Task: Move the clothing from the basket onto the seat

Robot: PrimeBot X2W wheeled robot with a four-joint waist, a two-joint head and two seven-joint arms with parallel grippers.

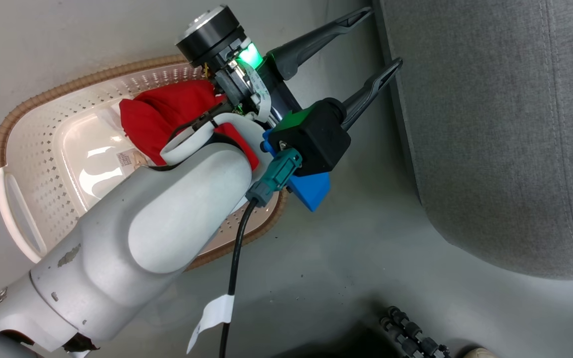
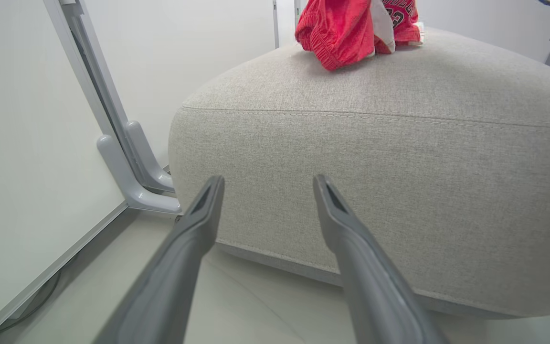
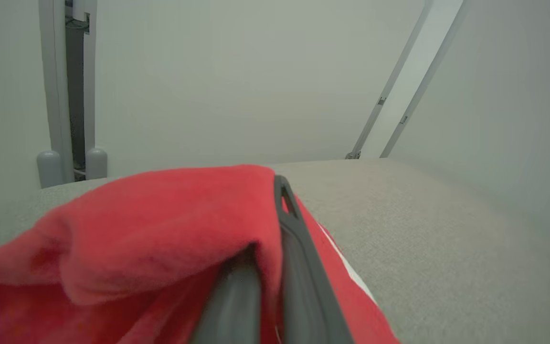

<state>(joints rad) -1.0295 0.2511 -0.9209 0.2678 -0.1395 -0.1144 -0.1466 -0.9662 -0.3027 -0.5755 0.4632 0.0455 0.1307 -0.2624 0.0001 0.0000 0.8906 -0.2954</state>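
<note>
Head view: left gripper (image 1: 382, 37) hangs over the floor (image 1: 366, 248) between basket (image 1: 33, 129) and seat (image 1: 505, 124), fingers wide and empty, forearm (image 1: 167, 214) across the basket where red clothing (image 1: 162, 117) lies. Left wrist view: those wide fingers face the seat's grey woven side, a red garment (image 2: 346, 33) heaped on top, white wall (image 2: 26, 143) and grey post foot (image 2: 132, 186) beside. Right wrist view: right gripper (image 3: 275, 205) fingers pinched shut on red cloth (image 3: 151, 220) at the seat top; likely risk: fabric draped over the fingers snags on release and drags off.
</note>
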